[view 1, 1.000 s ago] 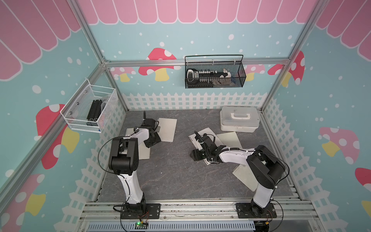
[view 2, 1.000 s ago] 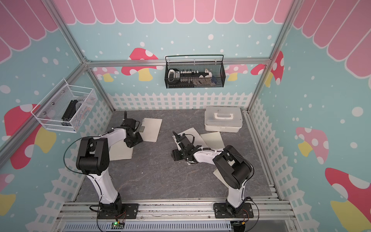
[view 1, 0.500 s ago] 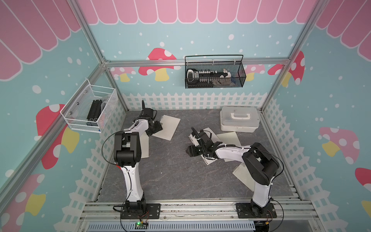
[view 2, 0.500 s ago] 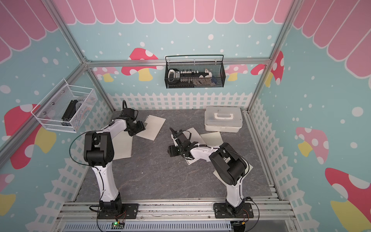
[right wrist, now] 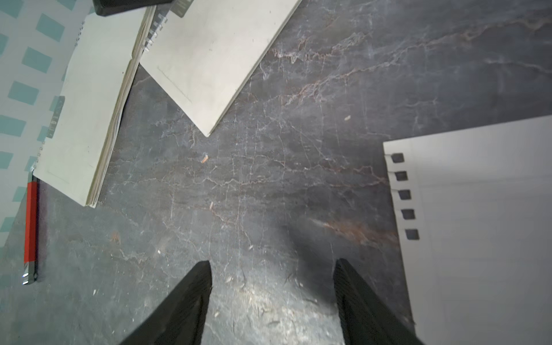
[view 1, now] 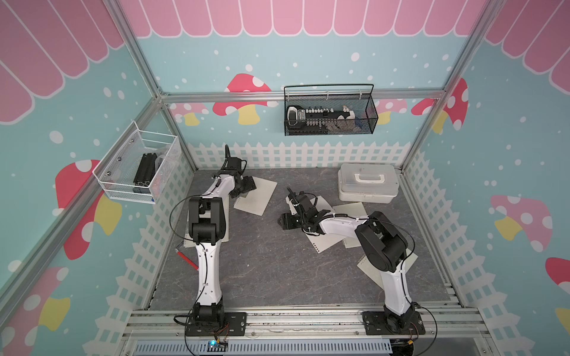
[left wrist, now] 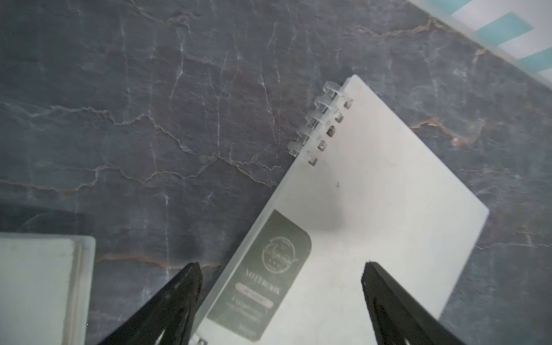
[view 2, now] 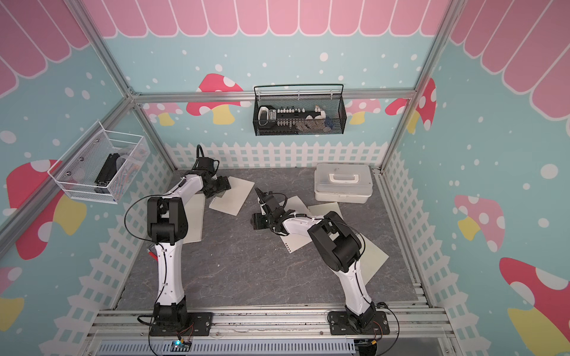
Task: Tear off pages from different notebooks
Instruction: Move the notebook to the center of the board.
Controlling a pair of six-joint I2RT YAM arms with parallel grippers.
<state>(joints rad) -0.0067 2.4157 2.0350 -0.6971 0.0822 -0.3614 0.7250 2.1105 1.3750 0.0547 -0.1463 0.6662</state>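
Left wrist view: the left claw [left wrist: 281,265] stands with its jaws wide apart and nothing clamped. One finger [left wrist: 179,298] is over bare table [left wrist: 149,119], the other over the cover of the small notebook [left wrist: 388,194].
Between the fingers: the notebook's dark label [left wrist: 268,268]. Its clear coil [left wrist: 316,125] runs along the cover's edge beyond the label. I cannot tell whether the fingers touch the cover.
Right wrist view: the right claw [right wrist: 271,262] is spread too, and empty, above bare table. A loose page [right wrist: 478,224] with square punched holes lies flat just beside one finger.
Clock: read on the table in both top views, with the back fence as 12.
Left claw place: 11 o'clock, over the small notebook [view 1: 256,200], which lies flat and skewed.
Right claw place: near the table's centre [view 1: 283,221], pointing toward 9 o'clock.
Larger notebook [view 2: 196,222]: 9 o'clock, partly under the left arm. The right wrist view shows its stacked page edges.
Red pen [right wrist: 31,230]: 8 o'clock, just beside that notebook's near corner.
Another holed page [view 1: 327,243]: flat, at 4 o'clock from the right claw, partly under the right arm.
White box [view 1: 367,185]: 1 o'clock, against the back fence, lid on.
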